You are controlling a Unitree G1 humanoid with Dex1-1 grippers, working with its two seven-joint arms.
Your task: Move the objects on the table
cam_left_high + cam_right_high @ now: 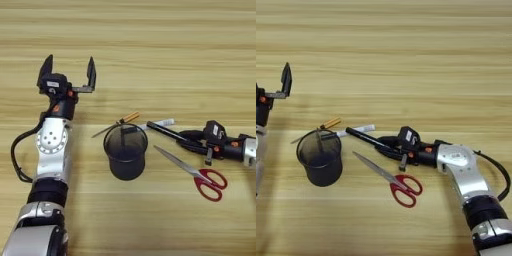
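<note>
So the right gripper (387, 148) is lying low on the table (406, 60), reaching in sideways, and its fingers look pinched around the back end of the black marker (367, 138), which runs up-left toward the pen cup (320, 157). The marker seems to have its tip raised off the wood, though I can't swear how firm the pinch is from up here. The white pen (358, 130) sits just under the marker's tip, nearly touching it, and the little amber-handled tool (326, 125) pokes out behind the cup's rim. The red-handled scissors (391, 181) lie in front of the gripper, blades pointing up-left, close by but apart from it. The left gripper (68, 75) is way off to the left, raised, fingers spread wide with nothing in them. If the move is lifting the marker, I'd go straight up first so the tip doesn't drag the white pen along, then tilt it upright before going anywhere near the cup, since that mesh looks light enough to tip.
</note>
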